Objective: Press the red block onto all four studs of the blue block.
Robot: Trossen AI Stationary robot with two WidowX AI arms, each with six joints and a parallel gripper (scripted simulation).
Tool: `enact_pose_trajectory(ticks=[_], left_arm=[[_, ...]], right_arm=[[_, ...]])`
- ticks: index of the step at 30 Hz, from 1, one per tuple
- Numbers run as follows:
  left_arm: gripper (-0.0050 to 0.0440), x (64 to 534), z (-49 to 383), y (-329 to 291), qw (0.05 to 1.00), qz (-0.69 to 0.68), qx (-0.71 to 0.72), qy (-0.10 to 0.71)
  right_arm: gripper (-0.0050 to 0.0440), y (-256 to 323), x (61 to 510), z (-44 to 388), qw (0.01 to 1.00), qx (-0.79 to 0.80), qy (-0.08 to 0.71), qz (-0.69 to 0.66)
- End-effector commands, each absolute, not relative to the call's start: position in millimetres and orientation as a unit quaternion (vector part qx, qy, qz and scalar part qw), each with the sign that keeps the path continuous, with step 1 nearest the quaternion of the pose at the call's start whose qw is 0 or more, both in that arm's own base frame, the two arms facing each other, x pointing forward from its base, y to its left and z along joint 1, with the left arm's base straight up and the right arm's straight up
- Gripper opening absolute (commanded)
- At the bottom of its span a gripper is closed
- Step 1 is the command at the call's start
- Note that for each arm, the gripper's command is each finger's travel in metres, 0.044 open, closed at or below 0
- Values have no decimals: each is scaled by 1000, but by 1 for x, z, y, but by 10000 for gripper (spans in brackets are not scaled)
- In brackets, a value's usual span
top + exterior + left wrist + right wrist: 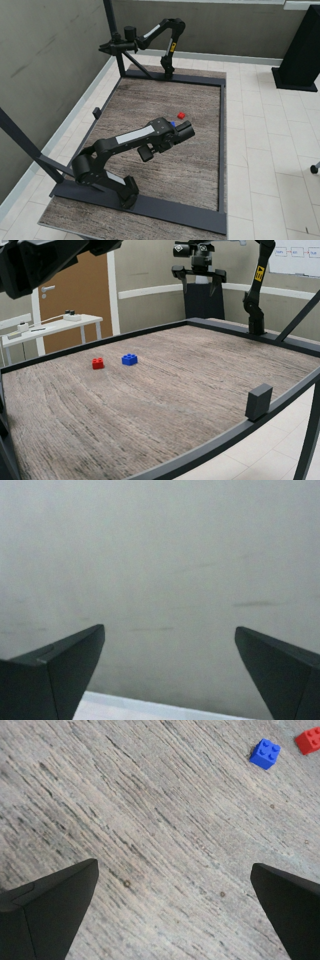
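The red block [181, 115] [97, 364] [309, 741] stands on the table, studs up, and is cut off by the top right corner of the right wrist view. The blue block [172, 124] [129, 360] [264, 755] stands studs up on the table a short gap from it, partly hidden by the right arm in the top view. My right gripper [198, 293] [175, 868] is open and empty, pointing down high above the table, off to one side of both blocks. My left gripper [100, 48] [170, 632] is open and empty, far from the blocks and facing the wall.
The wooden table top [160, 98] [168, 420] has a dark frame [221, 144] [77, 347] around it. A small dark upright box [96, 112] [258, 402] stands on one frame edge. Dark posts rise near both arm bases.
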State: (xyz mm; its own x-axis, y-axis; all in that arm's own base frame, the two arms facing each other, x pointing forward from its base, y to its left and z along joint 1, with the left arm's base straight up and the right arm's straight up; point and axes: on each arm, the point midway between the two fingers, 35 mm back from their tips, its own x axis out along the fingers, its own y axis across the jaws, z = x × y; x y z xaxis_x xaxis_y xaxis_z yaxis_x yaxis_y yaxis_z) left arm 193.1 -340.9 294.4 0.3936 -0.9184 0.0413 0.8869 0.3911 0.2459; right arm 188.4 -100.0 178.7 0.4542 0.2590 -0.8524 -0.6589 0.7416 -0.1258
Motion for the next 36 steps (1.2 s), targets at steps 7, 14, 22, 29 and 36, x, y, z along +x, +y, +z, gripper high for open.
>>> enact_pose_trajectory(ticks=[7,14,22,29,36], left_arm=[[400,192,307,-339,830,-541,86,-99],[400,192,307,-339,830,-541,86,-99],[400,192,307,-339,830,-541,86,-99],[400,192,307,-339,830,-541,86,-99],[400,192,307,-339,830,-541,86,-99]], right_arm=[[400,-101,190,184,824,-236,437,273],[400,-101,190,184,824,-236,437,273],[400,-110,197,208,831,-332,393,211],[400,-115,202,251,819,-459,321,120],[400,-113,200,288,796,-541,264,52]])
